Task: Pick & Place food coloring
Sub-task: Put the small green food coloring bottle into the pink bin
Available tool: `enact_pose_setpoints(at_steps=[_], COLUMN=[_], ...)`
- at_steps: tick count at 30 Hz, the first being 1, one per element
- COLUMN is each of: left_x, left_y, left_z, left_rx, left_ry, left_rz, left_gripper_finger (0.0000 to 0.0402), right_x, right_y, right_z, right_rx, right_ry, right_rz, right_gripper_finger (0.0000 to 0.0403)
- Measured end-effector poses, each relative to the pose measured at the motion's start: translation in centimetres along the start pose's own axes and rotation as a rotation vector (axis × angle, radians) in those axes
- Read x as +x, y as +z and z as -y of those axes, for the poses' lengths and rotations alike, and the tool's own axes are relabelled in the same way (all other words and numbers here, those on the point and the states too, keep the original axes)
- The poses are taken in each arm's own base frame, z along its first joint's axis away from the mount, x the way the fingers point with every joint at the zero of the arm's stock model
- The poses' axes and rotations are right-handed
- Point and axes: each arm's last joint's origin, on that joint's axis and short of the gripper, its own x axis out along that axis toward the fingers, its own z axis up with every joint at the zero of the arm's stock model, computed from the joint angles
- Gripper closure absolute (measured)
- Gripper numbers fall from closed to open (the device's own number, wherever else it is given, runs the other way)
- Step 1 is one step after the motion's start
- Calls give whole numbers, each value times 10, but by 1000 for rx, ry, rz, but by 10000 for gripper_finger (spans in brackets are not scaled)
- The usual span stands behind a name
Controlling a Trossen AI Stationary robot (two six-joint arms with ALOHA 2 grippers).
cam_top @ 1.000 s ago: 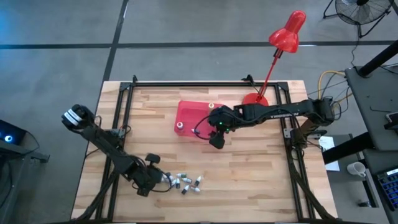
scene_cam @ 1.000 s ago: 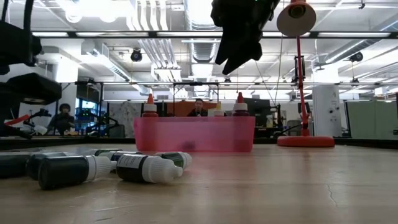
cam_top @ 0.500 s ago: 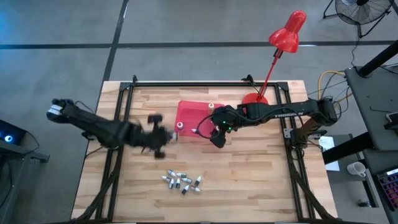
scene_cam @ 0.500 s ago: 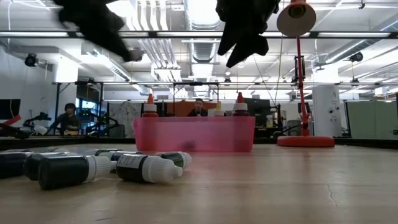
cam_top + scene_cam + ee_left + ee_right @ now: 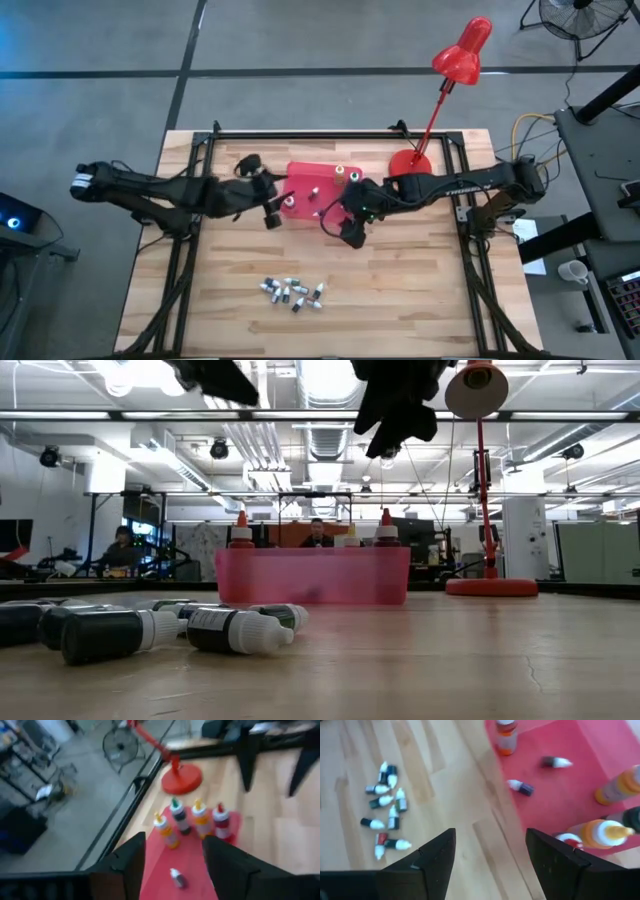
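Lying loose, small vials [image 5: 293, 292] (smooth plastic) on wood

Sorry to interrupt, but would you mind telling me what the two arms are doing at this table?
They are sorting small food coloring bottles into the shallow red rectangular plastic tray. The left gripper is at the tray's left edge with its fingers apart and nothing between them; a tiny vial lies on the tray floor below it. The right gripper hangs open and empty by the tray's near right corner. Taller squeeze bottles stand in the tray, and a cluster of small vials waits on the wooden table.
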Motion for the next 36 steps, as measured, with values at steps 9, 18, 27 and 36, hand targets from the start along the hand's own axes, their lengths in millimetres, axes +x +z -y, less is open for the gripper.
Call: enact_pose_setpoints(at_steps=[9, 18, 27, 36], left_x=[-47, -66, -74, -79], left_y=[-5, -27, -60, -97], left_z=[34, 57, 64, 77], left_rx=[18, -117, -224, -305], left_ry=[-230, -325, -253, -247], left_rz=[43, -128, -364, -455], left_gripper_finger=[212, 211, 211, 211], right_x=[34, 105, 152, 175], right_y=[-23, -45, -66, -65], right_z=[-42, -77, -111, -112], right_rx=[-437, -586, -867, -872], right_ry=[172, 358, 427, 366], right_rz=[-89, -160, -204, -199], right_gripper_finger=[161, 169, 172, 176])
